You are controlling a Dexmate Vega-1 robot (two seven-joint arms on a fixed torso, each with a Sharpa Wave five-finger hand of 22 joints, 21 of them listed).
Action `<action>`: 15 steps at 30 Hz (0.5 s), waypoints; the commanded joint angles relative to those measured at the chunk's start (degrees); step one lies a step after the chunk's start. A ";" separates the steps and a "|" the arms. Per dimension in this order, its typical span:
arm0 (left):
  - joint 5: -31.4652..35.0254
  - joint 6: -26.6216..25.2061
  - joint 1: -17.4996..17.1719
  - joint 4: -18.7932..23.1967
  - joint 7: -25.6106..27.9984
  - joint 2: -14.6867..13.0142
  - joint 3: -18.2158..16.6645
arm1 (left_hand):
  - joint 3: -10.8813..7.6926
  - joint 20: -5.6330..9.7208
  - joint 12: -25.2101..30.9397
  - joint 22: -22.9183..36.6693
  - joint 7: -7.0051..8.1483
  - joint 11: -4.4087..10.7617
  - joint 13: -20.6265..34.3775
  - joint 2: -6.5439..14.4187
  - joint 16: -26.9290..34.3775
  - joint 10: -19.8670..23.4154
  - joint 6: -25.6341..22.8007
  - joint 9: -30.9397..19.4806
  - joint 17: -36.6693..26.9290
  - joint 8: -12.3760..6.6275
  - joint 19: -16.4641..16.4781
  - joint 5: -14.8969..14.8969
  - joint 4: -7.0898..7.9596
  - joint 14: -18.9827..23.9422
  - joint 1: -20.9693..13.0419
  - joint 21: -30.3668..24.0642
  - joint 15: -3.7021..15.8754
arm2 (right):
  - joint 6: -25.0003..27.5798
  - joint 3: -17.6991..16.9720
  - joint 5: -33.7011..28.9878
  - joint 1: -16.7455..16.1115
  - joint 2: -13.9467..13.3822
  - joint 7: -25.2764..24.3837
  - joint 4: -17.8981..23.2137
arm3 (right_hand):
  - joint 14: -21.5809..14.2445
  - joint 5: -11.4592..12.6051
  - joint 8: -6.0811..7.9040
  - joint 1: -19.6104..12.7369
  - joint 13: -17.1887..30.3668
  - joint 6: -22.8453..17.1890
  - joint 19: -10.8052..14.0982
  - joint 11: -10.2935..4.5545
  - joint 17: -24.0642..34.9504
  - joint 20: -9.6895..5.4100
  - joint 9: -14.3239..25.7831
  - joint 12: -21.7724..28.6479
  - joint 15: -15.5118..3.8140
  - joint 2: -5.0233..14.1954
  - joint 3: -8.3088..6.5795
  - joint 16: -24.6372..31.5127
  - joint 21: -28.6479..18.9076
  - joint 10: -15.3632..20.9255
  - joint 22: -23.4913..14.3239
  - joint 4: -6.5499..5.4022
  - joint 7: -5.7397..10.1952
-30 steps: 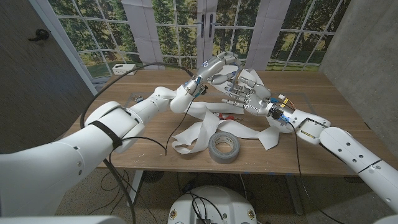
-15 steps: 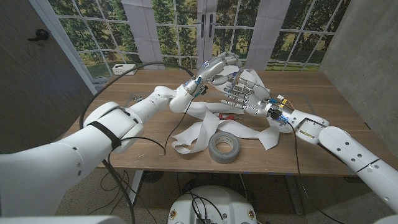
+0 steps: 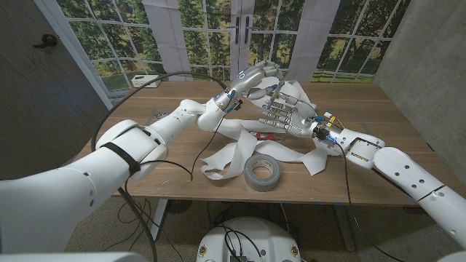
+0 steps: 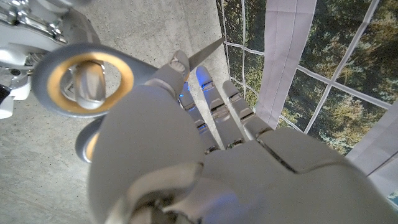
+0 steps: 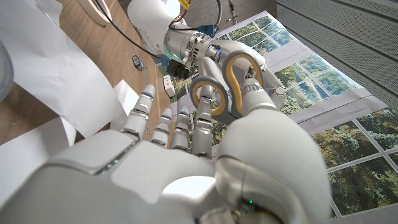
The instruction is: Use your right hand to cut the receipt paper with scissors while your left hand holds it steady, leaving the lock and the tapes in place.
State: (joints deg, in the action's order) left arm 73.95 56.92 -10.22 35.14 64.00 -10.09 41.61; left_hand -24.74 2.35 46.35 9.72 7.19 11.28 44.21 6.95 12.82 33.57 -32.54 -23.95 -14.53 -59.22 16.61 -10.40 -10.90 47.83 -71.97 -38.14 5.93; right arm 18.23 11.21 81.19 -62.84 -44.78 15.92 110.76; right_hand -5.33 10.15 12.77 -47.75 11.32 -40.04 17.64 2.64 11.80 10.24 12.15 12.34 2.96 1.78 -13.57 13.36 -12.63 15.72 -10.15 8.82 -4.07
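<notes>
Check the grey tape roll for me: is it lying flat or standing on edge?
Lying flat. The grey tape roll sits near the front edge of the table with its hole facing up in the head view.

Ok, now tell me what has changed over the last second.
The right hand stayed about where it was near the raised left hand, closing its fingers slightly. The left hand stayed up, apparently holding the scissors; whether the right hand grips them yet is unclear. The receipt paper and grey tape roll lie as before.
</notes>
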 commanded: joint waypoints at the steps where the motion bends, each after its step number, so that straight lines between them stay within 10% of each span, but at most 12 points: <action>1: 1.00 -1.12 -0.24 0.45 0.00 -0.06 -1.07 | -1.26 5.24 1.35 0.24 -1.16 -1.92 1.88 -0.28 0.66 5.84 -1.60 -0.05 -0.26 -0.44 0.65 -0.49 0.86 0.77 -0.59 -0.02 7.72 | -0.25 -0.49 0.15 -0.37 -0.06 0.02 0.31 | -0.41 0.37 0.46 -1.67 0.19 -0.56 -1.06 -0.91 0.16 0.49 0.51 -0.01 -0.60 0.48 -0.31 0.13 0.65 0.59 -0.09 0.23 0.69; 15: 0.93 -1.09 -0.51 0.20 0.00 0.13 -1.29 | -1.18 5.01 1.12 0.24 -0.61 -1.76 1.70 -0.40 0.89 6.07 -1.64 0.12 -0.41 -0.38 0.17 -0.59 0.90 1.12 -0.63 0.23 7.69 | -0.68 0.00 0.49 -0.02 1.06 1.59 -0.64 | -0.63 0.37 0.22 -2.38 0.20 -0.21 -1.11 -1.31 0.27 0.44 0.66 -0.21 -1.43 1.17 -0.52 0.23 0.75 0.37 -0.11 0.07 1.38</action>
State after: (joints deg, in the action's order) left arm 74.80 55.87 -10.48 35.38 64.00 -10.10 40.77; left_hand -25.75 2.36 47.60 9.72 6.22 9.62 45.88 7.28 13.37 39.26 -34.25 -23.64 -14.79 -59.74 16.78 -11.00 -9.87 48.33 -72.40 -37.92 6.04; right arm 18.15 11.06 81.60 -62.90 -44.28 16.72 110.60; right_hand -5.71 10.16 13.00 -49.43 11.31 -40.12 16.25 1.73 11.87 10.96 12.75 12.34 2.12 2.98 -13.57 13.36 -11.97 16.17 -10.15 8.82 -2.94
